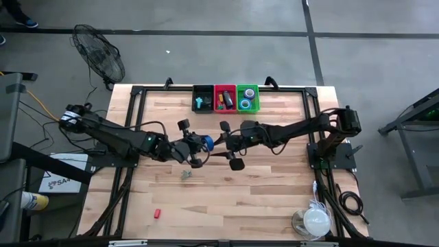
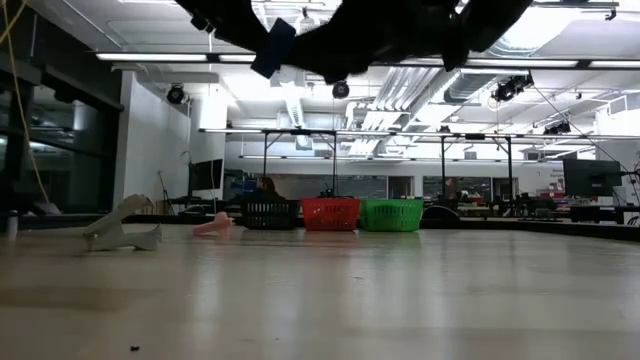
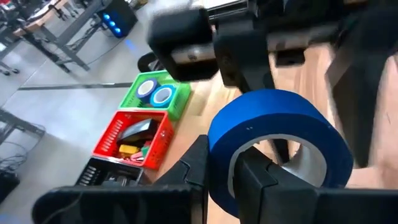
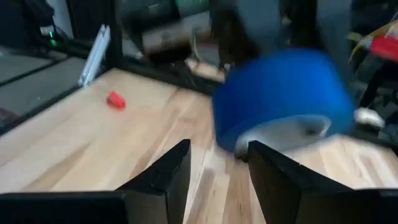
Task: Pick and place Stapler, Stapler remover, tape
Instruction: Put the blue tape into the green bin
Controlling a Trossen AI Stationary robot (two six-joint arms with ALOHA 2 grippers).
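Blue roll of tape (image 3: 280,146): nearest item in the left wrist view, clamped by the left hand (image 1: 199,145), one dark finger (image 3: 264,183) inside its grey core; raised above the middle of the pale wooden counter (image 1: 274,185), clear of the surface.

Right hand (image 1: 229,140): close facing the left, fingers apart, the roll just beyond them in the right wrist view; not touching it as far as can be seen.

Three small plastic baskets at the counter's far edge: black (image 1: 202,98), red (image 1: 224,97), green (image 1: 247,97). Green already holds two blue tape rolls (image 3: 154,94); red holds dark and yellow objects, not identifiable.

Small grey metal object (image 1: 185,175): lies on the counter just nearer than the left hand; possibly the staple remover, uncertain.

Small red object (image 1: 157,213): near the front-left edge, well apart.

Hazards, judged: if a hand-over is intended, the roll could drop should the left release before the right closes; wrists crowd together, so contact between arms is possible.
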